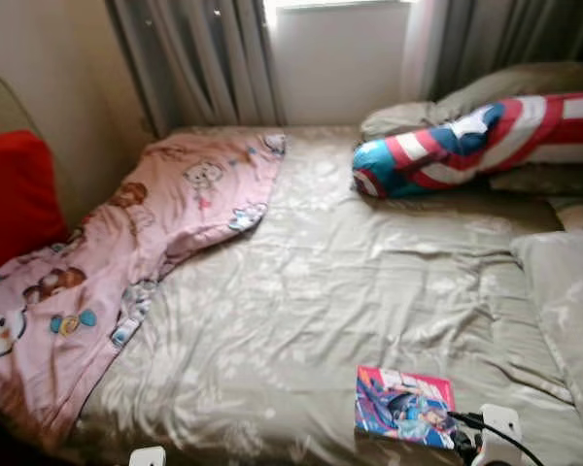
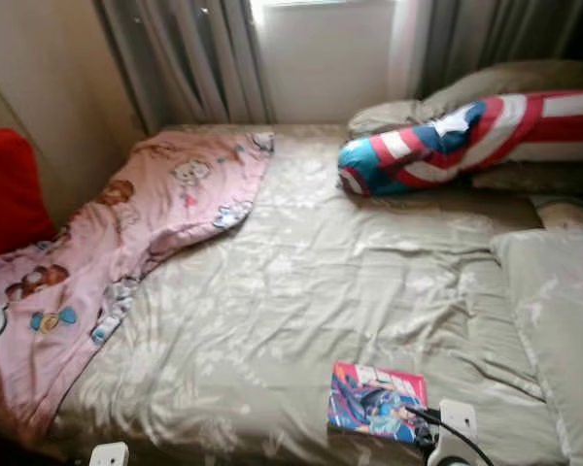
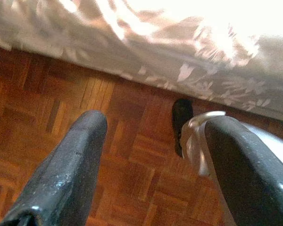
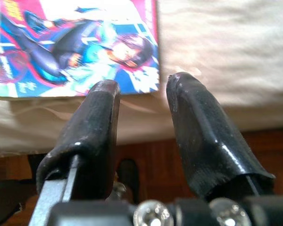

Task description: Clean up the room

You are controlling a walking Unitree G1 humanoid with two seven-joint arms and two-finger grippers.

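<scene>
Since the whole move hinges on where the comic book [image 1: 404,404] sits, start with the left eye view: it lies flat on the beige bedspread [image 1: 301,291] in the lower right of the frame, close to the near edge of the bed, its long side running roughly left-right. The right gripper [image 1: 471,442] pokes in at the bottom right corner, just beside the book's right end, so I'd say the right arm is clearly the closer one. A pink cartoon blanket [image 1: 126,262] drapes over the left side, and a stars-and-stripes bolster [image 1: 466,146] lies at the upper right.

Right eye view: same layout, book at lower centre-right, gripper tip touching or nearly touching its right edge, can't tell which.

Left wrist view: the left gripper [image 3: 151,160] hangs over the parquet floor [image 3: 132,155] below the bed edge, fingers spread wide, holding nothing.

Right wrist view: the right gripper's fingers [image 4: 92,136] are parted with a narrow gap, empty, pointing at the book's lower edge in the upper left of the frame. Book's just ahead, so probably a short reach forward
</scene>
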